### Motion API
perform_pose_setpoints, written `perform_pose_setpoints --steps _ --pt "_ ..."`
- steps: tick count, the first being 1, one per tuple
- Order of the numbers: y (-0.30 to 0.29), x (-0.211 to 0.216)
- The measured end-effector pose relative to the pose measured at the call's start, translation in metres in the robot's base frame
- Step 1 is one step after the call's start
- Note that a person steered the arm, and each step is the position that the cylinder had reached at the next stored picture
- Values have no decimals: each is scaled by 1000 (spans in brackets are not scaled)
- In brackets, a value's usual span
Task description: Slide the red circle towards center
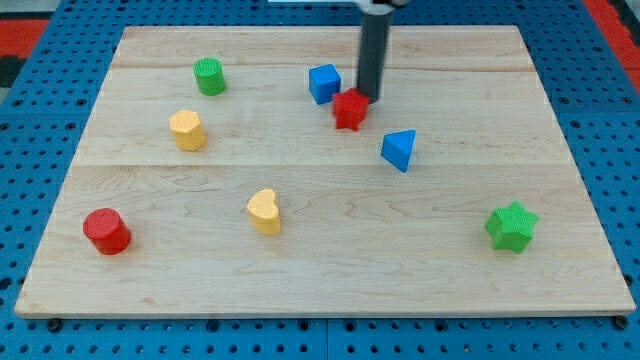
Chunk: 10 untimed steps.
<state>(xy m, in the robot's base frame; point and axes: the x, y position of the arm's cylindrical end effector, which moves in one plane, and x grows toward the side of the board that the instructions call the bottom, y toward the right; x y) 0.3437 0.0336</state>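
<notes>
The red circle [106,231] stands near the board's lower left corner. My tip [367,98] is far from it, up in the board's upper middle, touching the top right of a red star block [349,109]. A blue cube [324,84] sits just left of the tip. The rod rises straight up out of the view's top.
A green cylinder [209,76] is at upper left, a yellow hexagon block [187,130] below it, a yellow heart [264,211] at lower middle, a blue triangle [399,149] right of centre, a green star [511,226] at lower right. The wooden board [320,290] lies on a blue pegboard.
</notes>
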Motion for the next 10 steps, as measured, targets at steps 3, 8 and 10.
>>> perform_pose_setpoints --steps 3,8,10 --pt "-85 57" --pt "-273 137" --pt "-302 217"
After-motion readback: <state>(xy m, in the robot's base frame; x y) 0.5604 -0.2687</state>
